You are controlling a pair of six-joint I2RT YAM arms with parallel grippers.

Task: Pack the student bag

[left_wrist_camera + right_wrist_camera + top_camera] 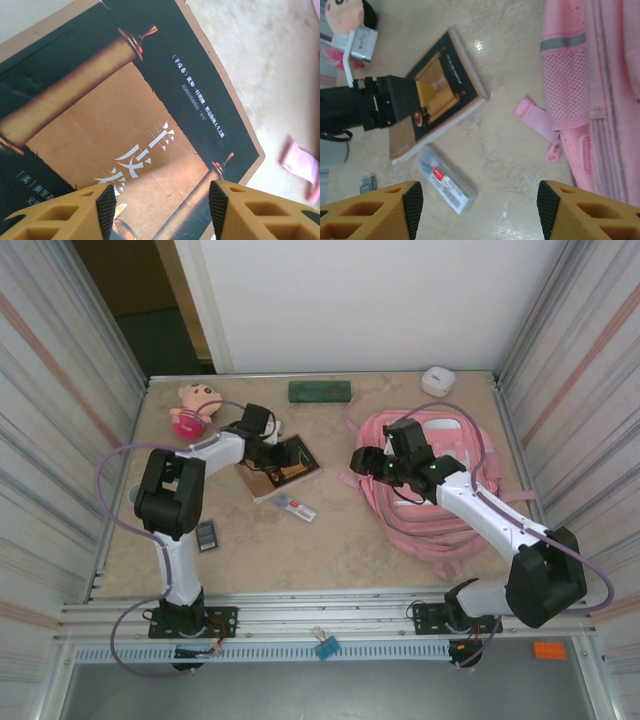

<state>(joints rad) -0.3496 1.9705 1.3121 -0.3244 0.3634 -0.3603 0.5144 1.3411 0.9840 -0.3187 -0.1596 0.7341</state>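
Student bag (440, 480) lies flat on the right half of the worktop (350, 550). It's pink fabric with a mesh side pocket, a grey trim strip and pink webbing straps, one of them trailing left.

Left claw (162, 205): orange lattice-moulded fingers with black ribbed pads, jaws apart, poised over the book (125, 125) with nothing pinched. The book is a flat paperback with a glossy black cover, a tan scroll graphic and white Chinese title text.

Right claw (479, 202): same build, jaws apart and empty, over bare beige marble-pattern worktop between book and bag.

A clear rectangular plastic packet (445, 180) sits just near of the book. Plush doll (195, 405) far left, dark green oblong box (320, 390) far centre, small white rounded object (437, 380) far right.
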